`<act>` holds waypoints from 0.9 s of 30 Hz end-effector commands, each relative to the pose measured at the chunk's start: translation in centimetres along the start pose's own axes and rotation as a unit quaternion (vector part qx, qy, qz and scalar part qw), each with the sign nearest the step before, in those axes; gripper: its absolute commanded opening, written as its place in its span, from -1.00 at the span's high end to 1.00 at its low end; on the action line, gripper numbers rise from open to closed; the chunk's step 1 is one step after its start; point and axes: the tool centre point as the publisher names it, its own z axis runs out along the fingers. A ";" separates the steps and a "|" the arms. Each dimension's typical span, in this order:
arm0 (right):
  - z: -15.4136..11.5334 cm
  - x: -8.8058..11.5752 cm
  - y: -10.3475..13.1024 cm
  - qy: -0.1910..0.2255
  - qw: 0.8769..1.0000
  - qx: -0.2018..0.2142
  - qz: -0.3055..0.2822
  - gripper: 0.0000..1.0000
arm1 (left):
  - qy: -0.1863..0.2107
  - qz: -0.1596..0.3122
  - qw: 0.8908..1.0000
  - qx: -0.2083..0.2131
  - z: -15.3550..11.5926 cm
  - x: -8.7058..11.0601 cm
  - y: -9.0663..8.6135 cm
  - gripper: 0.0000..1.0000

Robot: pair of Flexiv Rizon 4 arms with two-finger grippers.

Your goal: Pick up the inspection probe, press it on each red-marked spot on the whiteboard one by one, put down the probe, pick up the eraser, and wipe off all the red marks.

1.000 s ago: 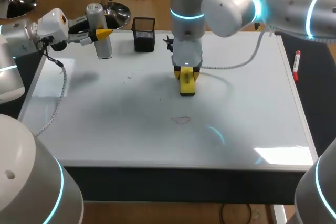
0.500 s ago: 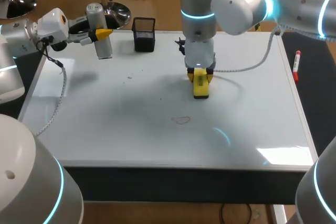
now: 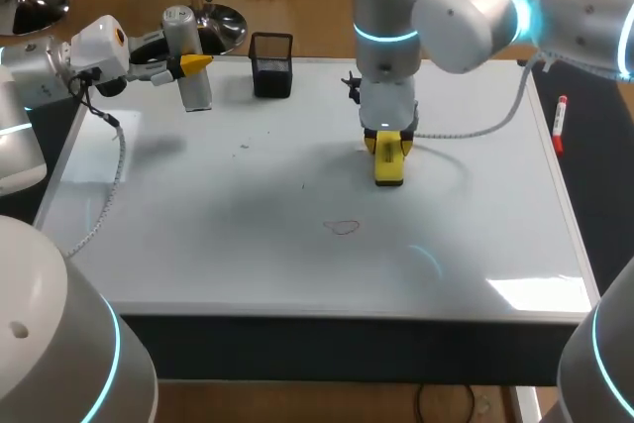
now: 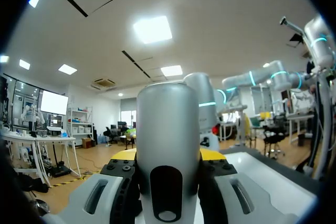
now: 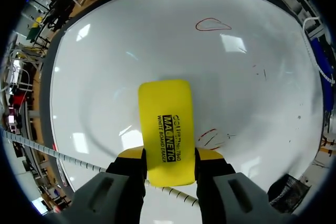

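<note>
Head view shows one yellow eraser (image 3: 389, 159) pinched in the right gripper (image 3: 388, 149), over the far middle part of the whiteboard (image 3: 198, 245). The arm comes in from the right side and the gripper points down. In the right wrist view the eraser (image 5: 165, 129) sits between the two fingers of this gripper (image 5: 169, 157), which press it from both sides. Its long axis runs straight ahead out of the gripper toward the board, with the printed face to the camera. Whether its end touches the board I cannot tell. I count two places with red: a few short red strokes (image 5: 210, 137) just beside the eraser, and one closed red loop (image 5: 212, 24) further ahead, well apart from it. One silver inspection probe (image 3: 188, 71) is at the far left corner of the whiteboard, upright, with its long axis vertical. The left gripper (image 3: 193, 63) clamps it around the middle; in the left wrist view the probe (image 4: 168, 145) fills the space between the fingers. One black mesh cup (image 3: 271, 64) stands near the probe, and one red marker (image 3: 560, 121) lies on the table (image 3: 594, 195) beside the right edge of the board.
</note>
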 end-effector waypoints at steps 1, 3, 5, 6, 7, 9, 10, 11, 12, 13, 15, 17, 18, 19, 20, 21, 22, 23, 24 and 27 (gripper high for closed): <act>-2.6 0.3 0.5 -0.024 1.000 0.013 -0.010 1.00 | -0.003 0.001 1.000 -0.001 0.1 0.2 -0.2 1.00; -3.8 -0.3 0.4 -0.041 0.999 0.015 -0.019 1.00 | -0.003 0.001 1.000 -0.001 0.1 0.2 -0.2 1.00; -4.4 -0.8 0.2 -0.044 0.998 0.022 -0.025 1.00 | -0.003 0.001 1.000 -0.001 0.1 0.2 -0.2 1.00; -4.7 -1.3 0.0 -0.052 0.998 0.023 -0.026 1.00 | -0.003 0.001 1.000 -0.001 0.1 0.2 -0.2 1.00; -4.6 -1.5 -0.1 -0.052 0.998 0.023 -0.028 1.00 | -0.003 0.001 1.000 -0.001 0.1 0.2 -0.2 1.00; -4.2 -2.4 -0.4 -0.055 0.998 0.020 -0.031 1.00 | -0.003 0.001 1.000 -0.001 0.1 0.2 -0.2 1.00; -3.9 -2.9 -0.4 -0.054 0.998 0.018 -0.035 1.00 | -0.003 0.001 1.000 -0.001 0.1 0.2 -0.2 1.00; -3.7 -3.2 -0.4 -0.053 0.998 0.016 -0.037 1.00 | -0.003 0.001 1.000 -0.001 0.1 0.2 -0.2 1.00; -3.3 -3.7 -0.3 -0.057 0.997 0.011 -0.042 1.00 | -0.003 0.001 1.000 -0.001 0.1 0.2 -0.2 1.00; -2.9 -4.1 -0.2 -0.055 0.998 0.010 -0.043 1.00 | -0.003 0.001 1.000 -0.001 0.1 0.2 -0.2 1.00; -2.2 -4.8 -0.2 -0.052 0.998 0.006 -0.046 1.00 | -0.003 0.001 1.000 -0.001 0.1 0.2 -0.2 1.00; -1.4 -5.4 0.0 -0.049 0.997 0.000 -0.052 1.00 | -0.003 0.001 1.000 -0.001 0.1 0.2 -0.2 1.00; -1.1 -5.6 0.0 -0.050 0.997 -0.005 -0.055 1.00 | -0.003 0.001 1.000 -0.001 0.1 0.2 -0.2 1.00; -0.8 -5.8 0.0 -0.049 0.997 -0.008 -0.056 1.00 | -0.003 0.001 1.000 -0.001 0.1 0.2 -0.2 1.00; -0.6 -6.0 0.1 -0.048 0.997 -0.011 -0.059 1.00 | -0.003 0.001 1.000 -0.001 0.1 0.2 -0.2 1.00; -0.4 -6.2 0.1 -0.047 0.997 -0.014 -0.061 1.00 | -0.003 0.001 1.000 -0.001 0.1 0.2 -0.2 1.00; -0.3 -6.3 0.1 -0.046 0.997 -0.015 -0.063 1.00 | -0.003 0.001 1.000 -0.001 0.1 0.2 -0.2 1.00; -0.2 -6.4 0.1 -0.045 0.997 -0.015 -0.064 1.00 | -0.003 0.001 1.000 -0.001 0.1 0.2 -0.2 1.00; -0.2 -6.5 0.1 -0.045 0.997 -0.015 -0.065 1.00 | -0.003 0.001 1.000 -0.001 0.1 0.2 -0.2 1.00; -0.1 -6.6 0.2 -0.043 0.997 -0.017 -0.067 1.00 | -0.003 0.001 1.000 -0.001 0.1 0.2 -0.2 1.00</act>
